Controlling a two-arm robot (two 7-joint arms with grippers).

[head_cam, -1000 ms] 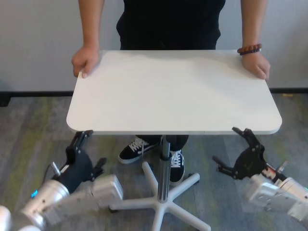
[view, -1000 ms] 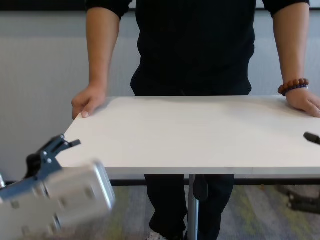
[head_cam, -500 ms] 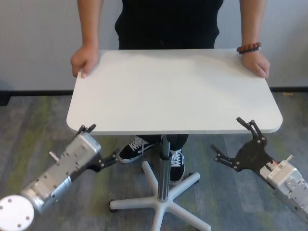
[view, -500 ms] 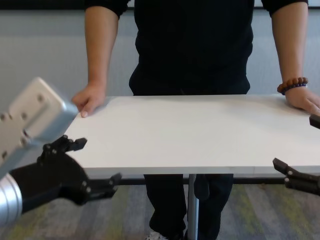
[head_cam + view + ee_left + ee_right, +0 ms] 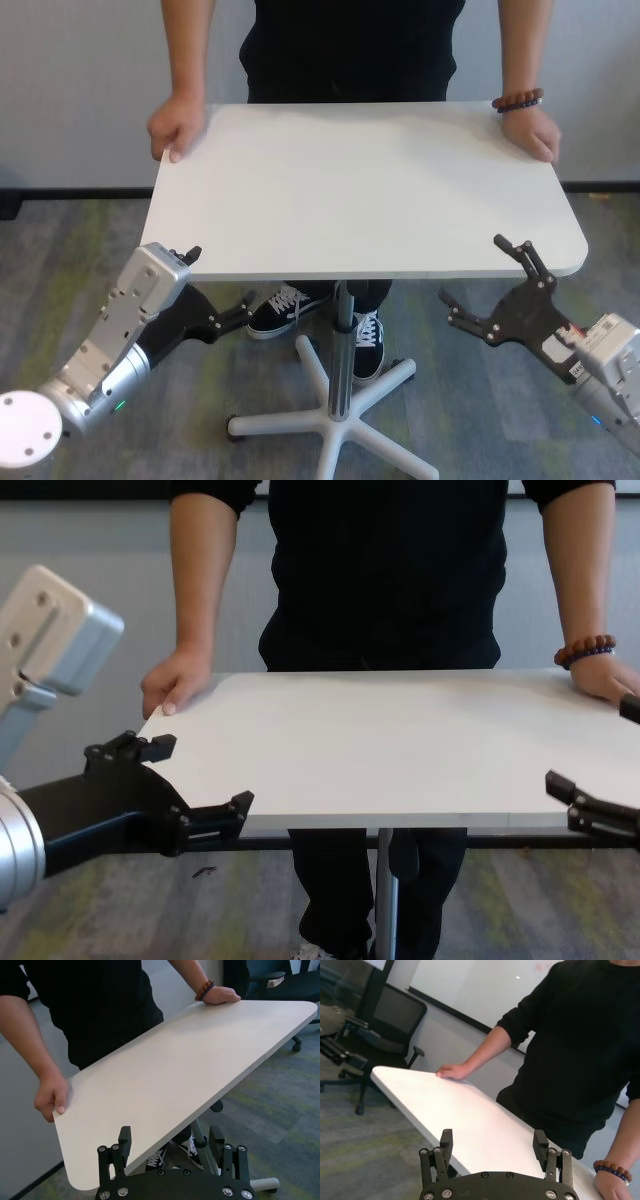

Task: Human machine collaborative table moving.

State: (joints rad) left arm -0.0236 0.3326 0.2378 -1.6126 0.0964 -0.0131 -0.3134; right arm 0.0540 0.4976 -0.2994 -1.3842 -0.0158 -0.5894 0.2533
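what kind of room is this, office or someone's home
Most likely an office or lab: grey-green carpet tiles, a black office chair behind, a whiteboard on the wall, and a white table on a wheeled post.

Light was bright, even and diffuse in all 4 views, seemingly from overhead, leaving the white worktop pale and nearly washed out, with only a soft sheen and no hard glare. Shadows were faint: a dim patch lay on the carpet under the worktop. Focus was sharp in the head and wrist views, while in the chest view the near left arm looked slightly soft.
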